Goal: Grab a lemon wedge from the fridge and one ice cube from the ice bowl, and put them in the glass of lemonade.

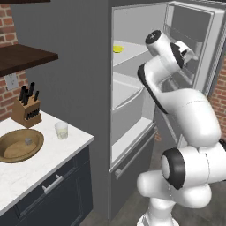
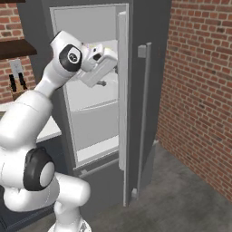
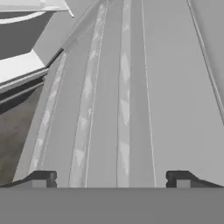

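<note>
The fridge [image 1: 79, 66] stands open, its door [image 1: 194, 39] swung out to the right. A small yellow lemon wedge [image 1: 117, 48] lies on an upper shelf at the left. My gripper [image 3: 111, 179] is raised in front of the open compartment, to the right of the wedge and near the door's inner face; its fingertips [image 3: 41, 178] are wide apart with nothing between them. On the white counter to the left, the glass of lemonade [image 1: 61, 130] stands beside the wooden ice bowl [image 1: 9, 152], which holds a pale ice cube [image 1: 28, 141].
A knife block [image 1: 26, 110] stands behind the bowl by the brick wall. A dark shelf [image 1: 26, 57] hangs above the counter. The fridge door's long bar handle [image 2: 145, 113] faces a brick wall [image 2: 199, 90] at the right, with floor between.
</note>
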Robot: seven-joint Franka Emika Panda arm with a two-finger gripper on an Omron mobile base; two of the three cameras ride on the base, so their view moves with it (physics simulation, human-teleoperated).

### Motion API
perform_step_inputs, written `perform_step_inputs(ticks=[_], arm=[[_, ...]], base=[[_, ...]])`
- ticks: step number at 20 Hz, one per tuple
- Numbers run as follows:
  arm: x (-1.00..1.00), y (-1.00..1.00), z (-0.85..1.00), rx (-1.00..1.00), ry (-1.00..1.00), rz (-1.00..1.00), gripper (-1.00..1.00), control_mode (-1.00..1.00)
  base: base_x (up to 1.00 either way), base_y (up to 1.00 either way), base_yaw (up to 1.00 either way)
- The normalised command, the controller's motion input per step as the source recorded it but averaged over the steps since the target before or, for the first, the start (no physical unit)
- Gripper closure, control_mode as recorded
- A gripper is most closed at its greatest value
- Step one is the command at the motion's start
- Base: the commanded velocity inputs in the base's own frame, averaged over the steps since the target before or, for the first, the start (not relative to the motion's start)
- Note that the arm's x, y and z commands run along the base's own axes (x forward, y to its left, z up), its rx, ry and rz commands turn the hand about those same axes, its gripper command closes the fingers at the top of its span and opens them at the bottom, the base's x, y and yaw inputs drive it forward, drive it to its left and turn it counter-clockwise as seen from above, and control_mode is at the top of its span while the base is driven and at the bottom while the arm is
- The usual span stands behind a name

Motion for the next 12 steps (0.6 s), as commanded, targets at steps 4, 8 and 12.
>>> perform_step_inputs(ticks=[4, 8, 12], arm=[[0.05, -1.0, -0.03, 0.0, 0.0, -0.12, -1.0, -1.0], [0.09, -1.0, -0.01, 0.0, 0.0, -0.11, -1.0, -1.0], [0.31, -1.0, -0.01, 0.0, 0.01, -0.09, -1.0, -1.0]], base=[[0.0, 0.0, 0.0], [0.0, 0.0, 0.0], [0.0, 0.0, 0.0]])
